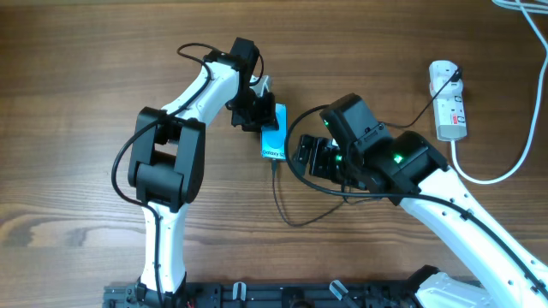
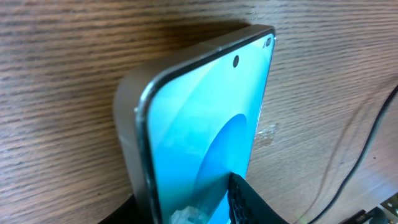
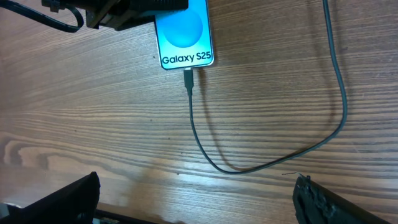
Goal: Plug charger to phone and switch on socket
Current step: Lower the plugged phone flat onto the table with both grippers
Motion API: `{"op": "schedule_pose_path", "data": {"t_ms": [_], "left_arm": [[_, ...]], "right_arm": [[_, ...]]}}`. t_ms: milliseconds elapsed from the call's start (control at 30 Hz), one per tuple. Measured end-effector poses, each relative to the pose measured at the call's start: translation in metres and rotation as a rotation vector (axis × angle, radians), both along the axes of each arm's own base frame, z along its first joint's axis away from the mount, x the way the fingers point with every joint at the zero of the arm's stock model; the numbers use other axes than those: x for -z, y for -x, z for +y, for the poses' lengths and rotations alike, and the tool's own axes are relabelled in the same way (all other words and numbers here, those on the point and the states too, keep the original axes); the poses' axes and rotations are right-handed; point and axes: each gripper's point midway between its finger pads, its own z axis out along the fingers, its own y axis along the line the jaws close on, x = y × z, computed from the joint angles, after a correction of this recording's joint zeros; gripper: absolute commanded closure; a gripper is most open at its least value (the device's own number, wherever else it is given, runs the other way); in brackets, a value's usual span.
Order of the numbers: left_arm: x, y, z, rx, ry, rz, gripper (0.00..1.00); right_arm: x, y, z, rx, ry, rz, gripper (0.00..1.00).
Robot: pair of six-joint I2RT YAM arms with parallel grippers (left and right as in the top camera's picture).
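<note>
The phone (image 1: pixel 272 135) lies flat at the table's middle, cyan screen up, its white "Galaxy S25" strip at the near end (image 3: pixel 185 38). My left gripper (image 1: pixel 253 111) is opening at the phone's far end; its dark fingers sit on both sides of the phone (image 2: pixel 205 143) in the left wrist view. The charger, a thin black cable (image 3: pixel 205 146), has its connector tip (image 3: pixel 189 79) at the phone's bottom port and curves off to the right. My right gripper (image 3: pixel 196 199) is open and empty, hovering near the cable loop (image 1: pixel 295 218). The white socket (image 1: pixel 448 98) lies at the far right.
The socket's thick white cord (image 1: pixel 514 162) loops along the right edge of the table. The thin black cable runs from the socket past the right arm. The arm bases stand at the front edge.
</note>
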Motion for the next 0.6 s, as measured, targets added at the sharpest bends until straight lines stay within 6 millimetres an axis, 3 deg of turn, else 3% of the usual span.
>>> {"op": "schedule_pose_path", "data": {"t_ms": [200,300,600], "left_arm": [[0.003,0.003,0.008,-0.005,-0.051,0.009,0.57],[0.004,0.003,0.013,-0.016,-0.08,0.014,0.37],[0.003,0.006,0.024,-0.041,-0.155,0.027,0.34]], "right_arm": [[0.0,0.0,0.0,0.0,0.0,0.0,0.0],[0.0,0.001,-0.001,0.0,0.003,0.004,0.0],[0.011,0.015,-0.02,0.015,0.094,0.065,0.0]]}}
